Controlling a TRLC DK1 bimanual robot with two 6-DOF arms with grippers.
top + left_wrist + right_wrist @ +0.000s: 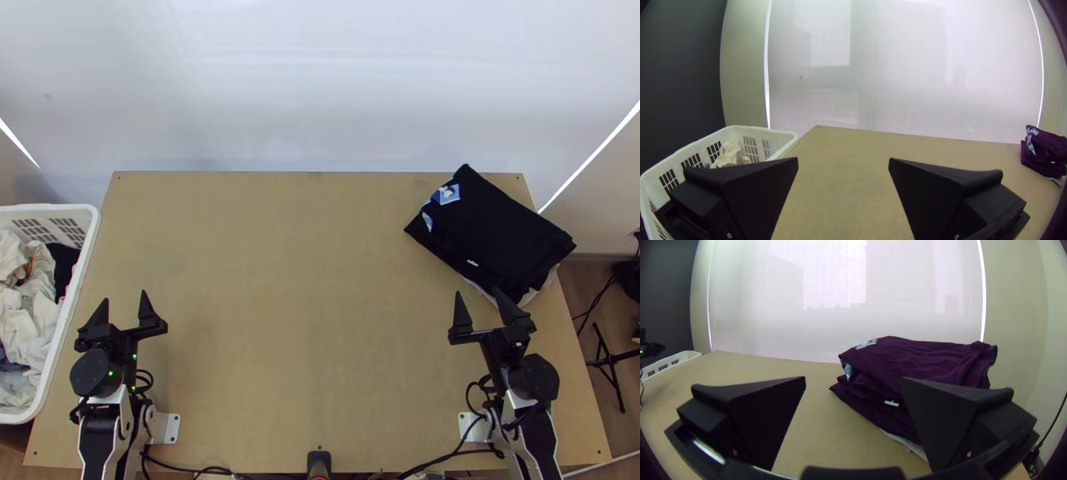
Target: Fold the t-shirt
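Note:
A dark t-shirt (500, 228) lies folded on top of a stack at the table's far right corner, with a blue-and-white print at one end; pale cloth peeks out beneath. In the right wrist view the dark shirt (915, 360) looks purple and thick with layers. My right gripper (476, 294) stands open just on the near side of the stack. In its own view the gripper (853, 380) has nothing between its fingers. Over the table's near left part my left gripper (125, 298) is open and holds nothing; its wrist view shows the gripper (843, 160) with bare table between.
A white basket (86, 240) with pale and dark cloths stands along the table's left edge. The wooden table (312, 304) stretches between the arms. A small black device (318, 464) sits at the near edge, with cables on both sides.

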